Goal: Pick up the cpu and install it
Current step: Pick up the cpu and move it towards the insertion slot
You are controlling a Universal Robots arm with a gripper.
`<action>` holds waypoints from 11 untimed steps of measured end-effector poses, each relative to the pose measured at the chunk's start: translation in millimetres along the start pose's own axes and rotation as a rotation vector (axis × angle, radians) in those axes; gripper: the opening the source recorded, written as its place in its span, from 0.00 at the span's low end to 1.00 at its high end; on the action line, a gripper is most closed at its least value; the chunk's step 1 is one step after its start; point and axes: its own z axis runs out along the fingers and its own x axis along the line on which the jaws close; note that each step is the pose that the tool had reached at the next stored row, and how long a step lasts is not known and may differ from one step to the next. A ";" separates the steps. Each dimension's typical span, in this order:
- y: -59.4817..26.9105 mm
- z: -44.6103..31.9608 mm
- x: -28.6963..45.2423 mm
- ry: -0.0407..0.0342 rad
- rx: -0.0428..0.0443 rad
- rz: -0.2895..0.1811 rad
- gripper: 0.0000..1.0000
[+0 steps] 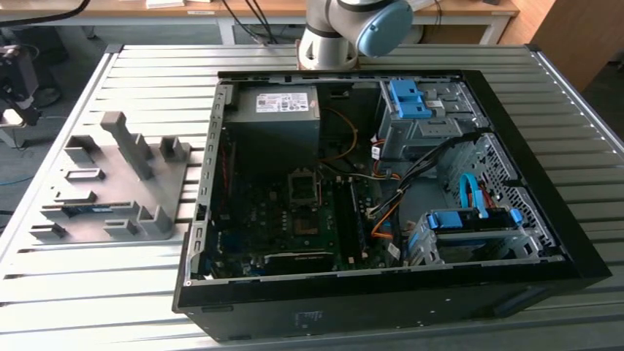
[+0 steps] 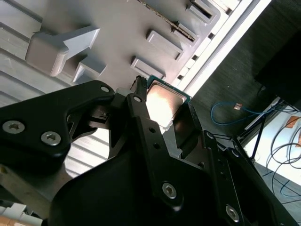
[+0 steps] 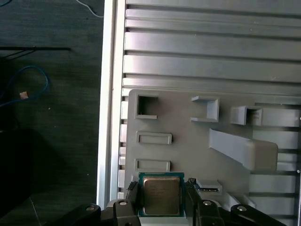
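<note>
On the exterior view's left, a grey moulded holder [image 1: 117, 183] is sitting on the slatted metal table [image 1: 146, 66], close to that edge of the table. It carries upright posts and shallow pockets.

In both wrist views I am looking down on this holder [image 3: 188, 141] [image 2: 122, 33]. My claw [image 3: 162, 186] [image 2: 162, 96] is closing its two black fingers [image 3: 133, 193] [image 2: 136, 101] against opposite sides of the cpu [image 3: 161, 197] [image 2: 164, 103], gripping it. The cpu is showing its silver lid and green rim. It is hanging over the side of the holder that runs along the table's edge, in line with two rectangular pockets and one square pocket. It is not resting on the holder but hanging well above it. Past the table's edge, a blue cable [image 3: 28, 84] is lying on the dark floor [image 3: 47, 141].

Moving toward the exterior view's right, an open black computer case [image 1: 546, 219] is lying on its side, filling the middle of the table. Inside it, a grey power supply [image 1: 278, 110] is sitting toward the far edge, and the motherboard [image 1: 283, 227] with its square socket [image 1: 304, 186] is lying below that. Blue drive brackets [image 1: 410, 99] are sitting farther right.

My arm's base [image 1: 337, 36] is standing at the table's far edge.
</note>
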 end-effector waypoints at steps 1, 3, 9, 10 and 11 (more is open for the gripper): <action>0.0 -2.2 0.0 -0.0001 0.0000 0.000 0.47; -0.1 -6.7 -0.2 -0.0001 0.0000 0.000 0.47; -0.2 -21.7 -0.5 -0.0001 0.0000 0.000 0.47; -0.3 -24.4 -0.5 0.0000 0.0000 0.000 0.47; -0.3 -27.0 -0.6 -0.0001 0.0000 0.000 0.47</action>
